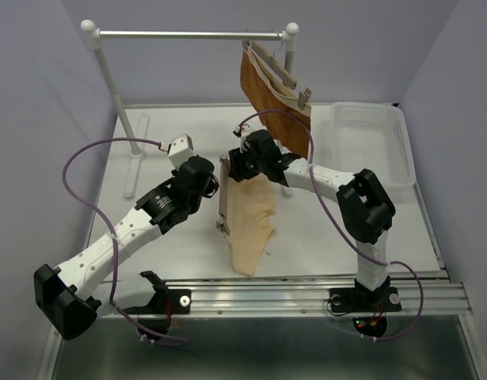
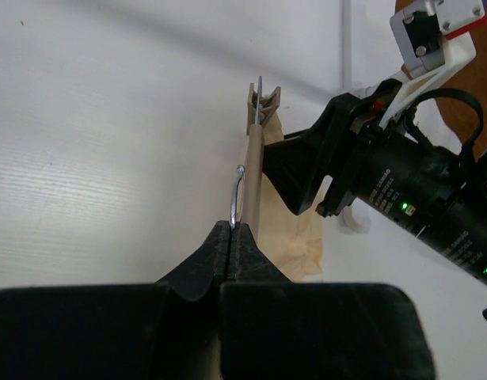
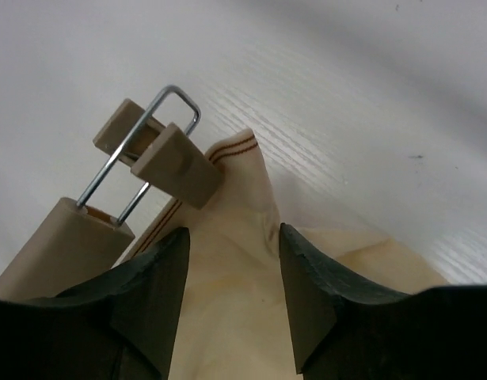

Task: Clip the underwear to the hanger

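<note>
The hanger [image 1: 223,194] lies with its wooden bar [image 2: 253,170] running away from the table's near edge. My left gripper [image 2: 231,228] is shut on its thin metal hook [image 2: 237,190]; it shows in the top view [image 1: 207,188] left of the bar. The beige underwear [image 1: 251,229] spreads to the right of the bar. My right gripper [image 3: 233,237] is open at the bar's far end [image 1: 243,165], its fingers either side of the underwear's top corner [image 3: 227,293]. That corner's stitched waistband edge sits under the far clip [image 3: 168,154].
A rust-brown garment [image 1: 275,99] hangs on a second wooden hanger from the white rack bar [image 1: 188,35] at the back. A white basket [image 1: 370,142] stands at the back right. A metal rail [image 1: 306,297] runs along the near edge.
</note>
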Controlling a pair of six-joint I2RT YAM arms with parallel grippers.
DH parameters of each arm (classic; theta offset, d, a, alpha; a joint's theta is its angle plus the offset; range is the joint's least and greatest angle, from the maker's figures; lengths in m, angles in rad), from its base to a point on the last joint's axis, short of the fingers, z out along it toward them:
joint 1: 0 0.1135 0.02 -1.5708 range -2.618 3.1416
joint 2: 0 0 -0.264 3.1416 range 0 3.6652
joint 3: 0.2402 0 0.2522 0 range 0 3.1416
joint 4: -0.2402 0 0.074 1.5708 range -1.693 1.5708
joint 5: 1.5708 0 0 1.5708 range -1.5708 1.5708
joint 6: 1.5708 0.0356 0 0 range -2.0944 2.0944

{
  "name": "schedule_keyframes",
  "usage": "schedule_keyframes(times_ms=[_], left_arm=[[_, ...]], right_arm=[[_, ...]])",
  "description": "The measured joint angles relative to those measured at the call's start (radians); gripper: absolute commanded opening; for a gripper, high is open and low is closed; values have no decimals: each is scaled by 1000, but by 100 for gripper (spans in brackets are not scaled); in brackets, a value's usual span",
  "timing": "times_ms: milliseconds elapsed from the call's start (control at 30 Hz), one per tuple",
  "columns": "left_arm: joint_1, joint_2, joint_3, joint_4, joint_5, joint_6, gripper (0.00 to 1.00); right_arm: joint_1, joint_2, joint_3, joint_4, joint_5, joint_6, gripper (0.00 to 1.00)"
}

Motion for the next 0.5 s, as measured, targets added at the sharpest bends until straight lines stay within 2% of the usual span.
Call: schedule_keyframes(times_ms=[100,267,500], left_arm=[[-36,77,115,-82,-86,-40,0],[-92,205,282,-226,-207,-124,0],[-100,281,316,-301,-234,-183,0]], right_arm=[[9,-44,-10,-38,60,16,61],[13,-210,-73,-62,132,54,64],[13,-455,-202,-53,131,82,64]])
